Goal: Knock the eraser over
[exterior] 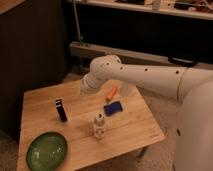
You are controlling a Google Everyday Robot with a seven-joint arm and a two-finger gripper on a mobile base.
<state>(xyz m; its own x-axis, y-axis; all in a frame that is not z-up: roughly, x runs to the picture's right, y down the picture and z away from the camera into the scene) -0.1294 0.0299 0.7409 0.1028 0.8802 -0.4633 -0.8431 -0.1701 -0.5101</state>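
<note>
The eraser [61, 110] is a slim black block standing upright on the left part of the wooden table [132, 132]. My white arm reaches in from the right, over the table's far side. Its end with the gripper [85, 88] hangs above the table's back middle, up and to the right of the eraser and apart from it.
A small clear bottle with a white cap [99, 125] stands near the table's middle front. A flat blue pad [114, 107] and an orange object [111, 93] lie right of centre. A green plate [46, 150] sits at the front left. A dark wall stands behind.
</note>
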